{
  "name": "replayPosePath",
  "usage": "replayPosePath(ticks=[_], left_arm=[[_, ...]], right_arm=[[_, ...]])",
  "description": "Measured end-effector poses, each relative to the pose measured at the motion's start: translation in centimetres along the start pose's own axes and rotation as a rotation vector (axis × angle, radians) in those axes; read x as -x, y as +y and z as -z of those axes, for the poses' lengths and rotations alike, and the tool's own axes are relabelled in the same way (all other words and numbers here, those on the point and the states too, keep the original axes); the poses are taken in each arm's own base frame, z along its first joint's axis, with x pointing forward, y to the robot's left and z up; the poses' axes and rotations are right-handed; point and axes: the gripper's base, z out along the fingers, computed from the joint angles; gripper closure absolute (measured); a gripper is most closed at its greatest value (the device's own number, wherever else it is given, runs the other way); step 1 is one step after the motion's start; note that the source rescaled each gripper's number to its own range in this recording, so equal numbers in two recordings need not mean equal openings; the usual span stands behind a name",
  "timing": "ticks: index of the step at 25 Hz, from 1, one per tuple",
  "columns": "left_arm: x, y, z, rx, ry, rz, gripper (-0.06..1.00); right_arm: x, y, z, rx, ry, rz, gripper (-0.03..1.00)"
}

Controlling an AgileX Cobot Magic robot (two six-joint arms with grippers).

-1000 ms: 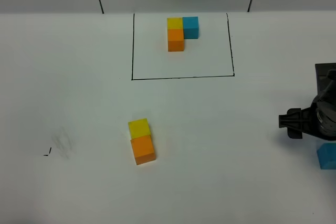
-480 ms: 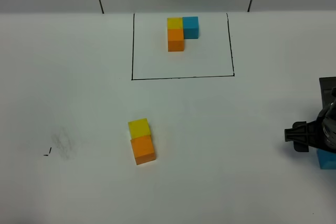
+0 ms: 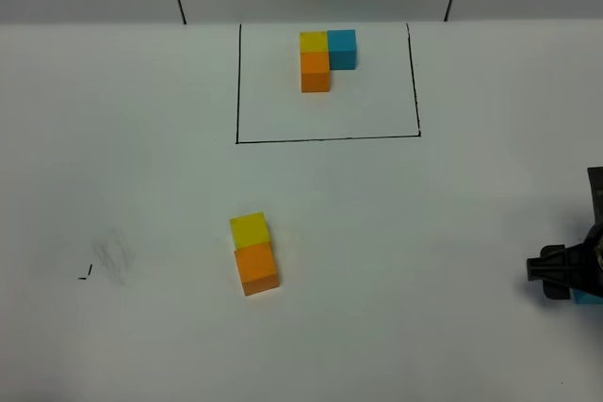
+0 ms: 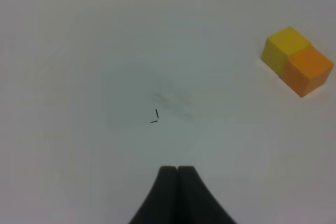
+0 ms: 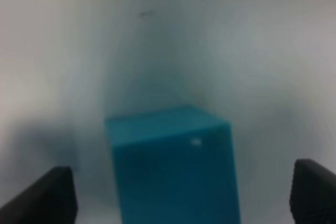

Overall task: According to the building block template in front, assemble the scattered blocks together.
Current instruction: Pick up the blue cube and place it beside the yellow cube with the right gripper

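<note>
**Near to far.** At the near right edge of the bench (image 3: 452, 233), your right pincer (image 3: 575, 280) is spread wide, with one finger on either side of the loose sky-blue cube (image 5: 173, 166). They do not touch it. Your left pincer (image 4: 177, 174) is pressed together on nothing, on the near side of a small dark mark (image 4: 155, 115) on the bench. Near the middle, the loose orange cube (image 3: 256, 267) touches the yellow cube (image 3: 250, 230) behind it. Farthest, the building block template (image 3: 325, 56) lies inside its black outline (image 3: 330, 139), close to the outline's far side.

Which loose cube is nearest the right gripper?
The blue cube, alone at far right; the yellow cube and orange cube sit touching, well left of it.
</note>
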Motion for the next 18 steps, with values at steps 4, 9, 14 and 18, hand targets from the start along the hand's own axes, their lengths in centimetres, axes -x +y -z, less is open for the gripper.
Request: replayPosePath(ticks=[4,9,14,18], left_arm=[[0.0,0.0,0.0,0.0,0.0,0.0,0.94],[0.0,0.0,0.0,0.0,0.0,0.0,0.94],[0.0,0.0,0.0,0.0,0.0,0.0,0.94],[0.0,0.0,0.0,0.0,0.0,0.0,0.94]], right_arm=[[0.2,0.2,0.0,0.019,-0.025,0.022,0.02],[0.1,0.3,-0.5,0.012,-0.005,0.034,0.04],[0.0,0.7,-1.4,0.01,0.017,0.052,0.21],[0.0,0.9,-1.7,0.025,0.014,0.063,0.44]])
